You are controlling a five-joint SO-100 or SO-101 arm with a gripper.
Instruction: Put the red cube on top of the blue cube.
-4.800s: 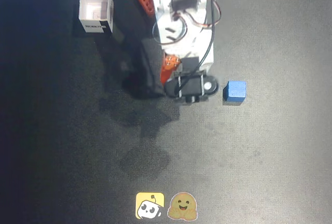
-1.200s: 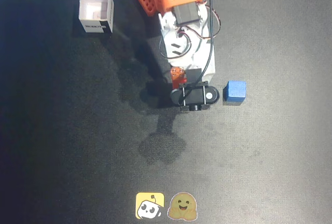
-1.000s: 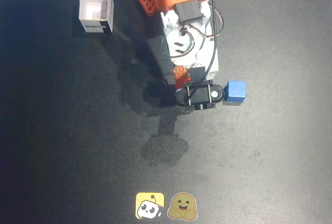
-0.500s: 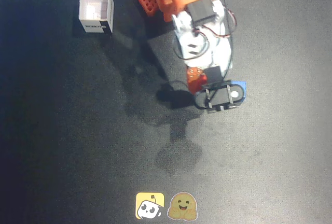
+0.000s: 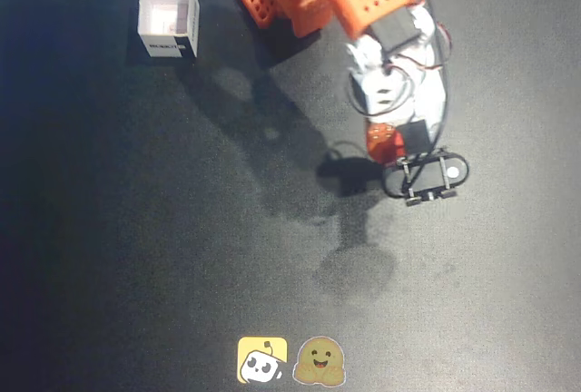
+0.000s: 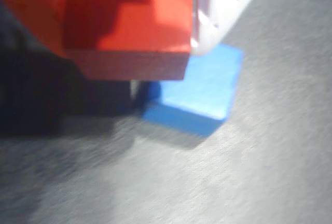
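- The jaws are gripping the red cube (image 6: 127,24), closed on its sides.
- The blue cube (image 6: 199,92) is sitting on the bench (image 6: 244,177), peeking out at 5 o'clock beneath it.

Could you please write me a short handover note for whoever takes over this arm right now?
Gripper: shut on the red cube, carried off the table.
Blue cube: on the dark table, just below and partly behind the red cube in the wrist view. In the overhead view the arm covers it.
White box: far corner, untouched, not part of the job.
Done: red cube picked up and brought over the blue one.
Left: centre the red cube over the blue cube, lower it onto the top face, open, withdraw.
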